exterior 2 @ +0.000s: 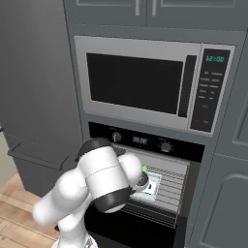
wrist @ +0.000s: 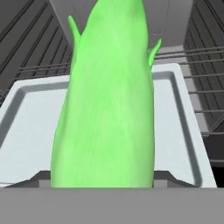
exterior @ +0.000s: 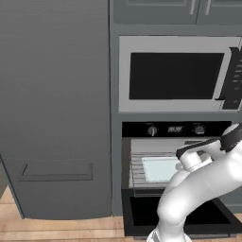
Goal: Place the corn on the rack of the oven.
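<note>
Pinched between my tool's (wrist: 103,181) two dark tips was the corn (wrist: 107,96), its bright green husk rising up the middle of the hand view, with small pointed leaf ends splaying near the top. Beneath it lay the pale light-blue tray (wrist: 183,113), which rested on the rack (wrist: 205,83) of thin grey bars inside the oven (exterior: 142,130); whether the corn touched the tray I could not tell. From the left base view the drop-down door (exterior: 142,212) hung open below the cavity, and my arm reached in over it. In the right base view a speck of the green husk showed just past my wrist, at the tray's far left corner. The microwave (exterior 2: 140,82) sat directly above the oven, and its panel read 12:00 in teal digits (the button labels beneath were too small to read). The oven's own small display between its two knobs was too blurred to make out.
</note>
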